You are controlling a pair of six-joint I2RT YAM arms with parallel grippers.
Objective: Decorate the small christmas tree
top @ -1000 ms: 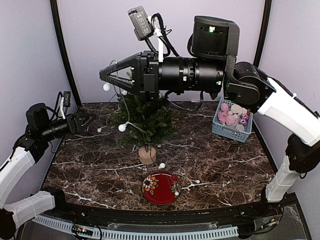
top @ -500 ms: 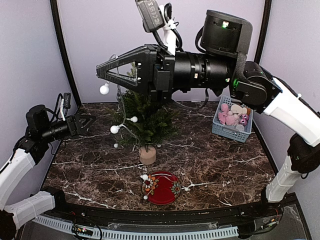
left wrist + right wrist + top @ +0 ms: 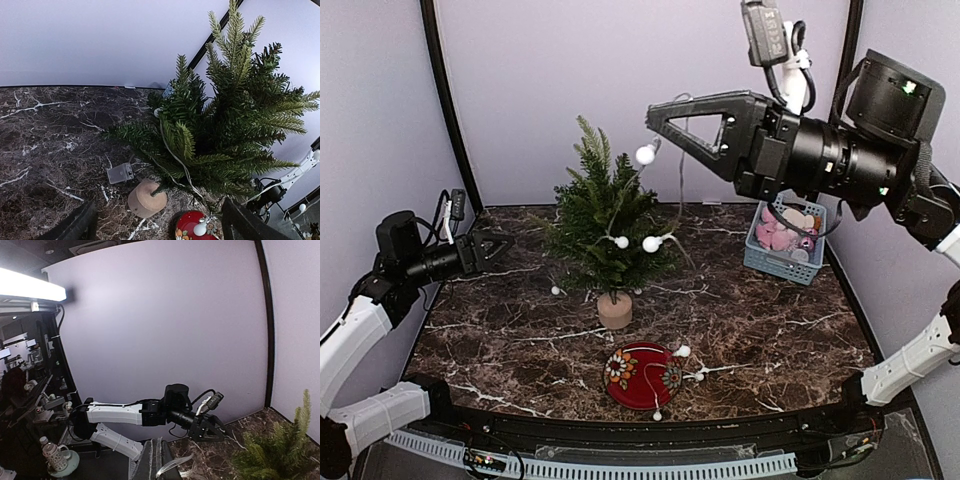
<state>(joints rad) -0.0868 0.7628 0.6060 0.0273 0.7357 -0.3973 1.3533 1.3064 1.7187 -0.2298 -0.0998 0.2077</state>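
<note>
The small christmas tree [image 3: 603, 225] stands on its wood stump [image 3: 614, 310] at the middle back of the marble table. A string of white bulb lights [image 3: 645, 153] is draped over it and trails down onto a red plate [image 3: 642, 375]. My right gripper [image 3: 656, 116] is high up, right of the treetop, shut on the light string's wire [image 3: 172, 466]. My left gripper [image 3: 500, 243] is open and empty, left of the tree and pointing at it. In the left wrist view the tree [image 3: 230, 115], its stump [image 3: 146, 198] and a clear battery box [image 3: 120, 173] show.
A blue basket [image 3: 760, 262] of pink and white ornaments sits at the back right. The red plate [image 3: 192, 232] lies in front of the stump with bulbs on it. Purple walls enclose the table. My left arm [image 3: 150, 412] shows in the right wrist view.
My right arm swung from left of the treetop to its right, carrying the light string across the tree. The trailing bulbs slid across the red plate. The left arm stayed still.
</note>
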